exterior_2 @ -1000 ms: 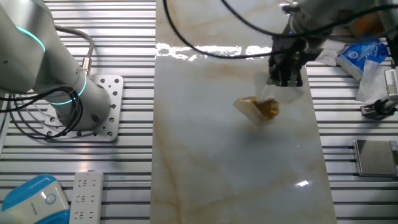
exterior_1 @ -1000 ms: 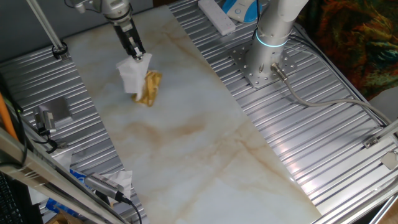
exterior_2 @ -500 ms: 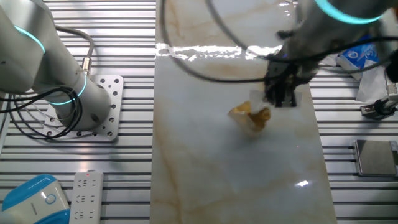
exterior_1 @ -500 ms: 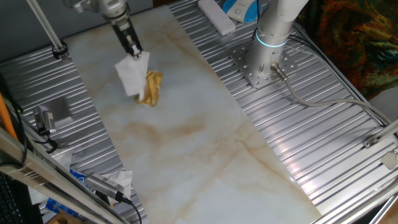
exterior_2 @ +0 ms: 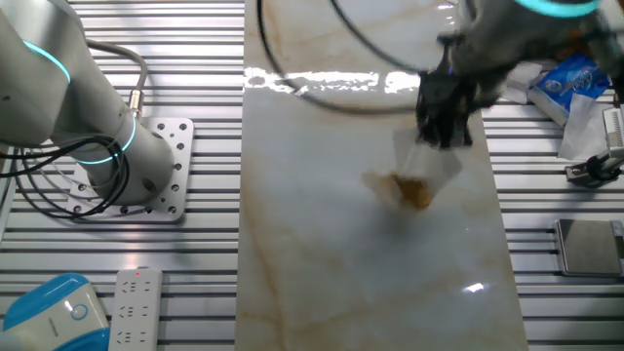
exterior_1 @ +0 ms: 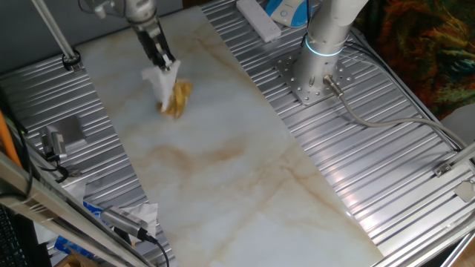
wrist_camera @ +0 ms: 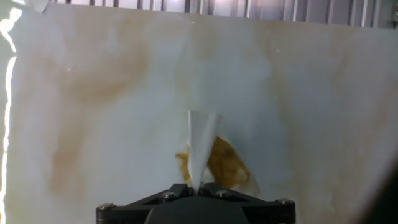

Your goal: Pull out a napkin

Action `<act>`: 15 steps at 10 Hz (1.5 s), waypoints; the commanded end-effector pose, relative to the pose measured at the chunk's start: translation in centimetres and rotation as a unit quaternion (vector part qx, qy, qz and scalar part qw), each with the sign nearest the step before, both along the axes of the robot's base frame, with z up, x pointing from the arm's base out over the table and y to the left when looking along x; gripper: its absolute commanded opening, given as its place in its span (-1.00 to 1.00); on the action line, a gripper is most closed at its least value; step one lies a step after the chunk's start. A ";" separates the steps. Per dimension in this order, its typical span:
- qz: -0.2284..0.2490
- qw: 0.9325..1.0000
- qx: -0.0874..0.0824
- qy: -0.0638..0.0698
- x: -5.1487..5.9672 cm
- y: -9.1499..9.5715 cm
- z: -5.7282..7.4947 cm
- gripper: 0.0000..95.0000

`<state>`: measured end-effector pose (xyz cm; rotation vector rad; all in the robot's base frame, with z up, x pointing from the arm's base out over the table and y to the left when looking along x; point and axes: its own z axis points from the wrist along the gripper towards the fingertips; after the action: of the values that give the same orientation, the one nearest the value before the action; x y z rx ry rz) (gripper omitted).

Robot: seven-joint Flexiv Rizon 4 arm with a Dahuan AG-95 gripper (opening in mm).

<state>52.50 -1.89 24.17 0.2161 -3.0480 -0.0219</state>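
My gripper [exterior_1: 160,62] is shut on the white napkin [exterior_1: 161,83], which hangs below the fingers above the marble table top. The shiny gold packet [exterior_1: 178,99] hangs in the air right beside and under the napkin's lower end. In the other fixed view the gripper [exterior_2: 444,136] holds the napkin [exterior_2: 429,162] just above the gold packet [exterior_2: 411,189]. In the hand view the napkin [wrist_camera: 200,143] rises as a narrow white strip from between the closed fingers [wrist_camera: 198,185], with the gold packet [wrist_camera: 222,163] behind it. The napkin still touches the packet.
The arm's base [exterior_1: 319,67] stands on the ribbed metal at the right. A white power strip and a blue-white item [exterior_1: 286,9] lie at the back. A white paper wad with blue items [exterior_2: 575,93] lies on the ribbed metal beside the slab.
The gripper has hardly moved; the napkin now hangs as a narrower folded strip, and the gold packet has shifted a little.
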 end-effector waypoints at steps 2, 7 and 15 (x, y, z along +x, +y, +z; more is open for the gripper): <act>-0.045 0.999 -0.005 0.002 -1.2 -3.2 0.1 -1.00; 0.001 1.000 0.021 0.001 -2.9 -11.2 0.5 -1.00; -0.055 0.998 -0.023 0.002 -0.1 -0.2 -0.2 -1.00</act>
<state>52.67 -2.03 23.63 0.0934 -3.0466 0.0232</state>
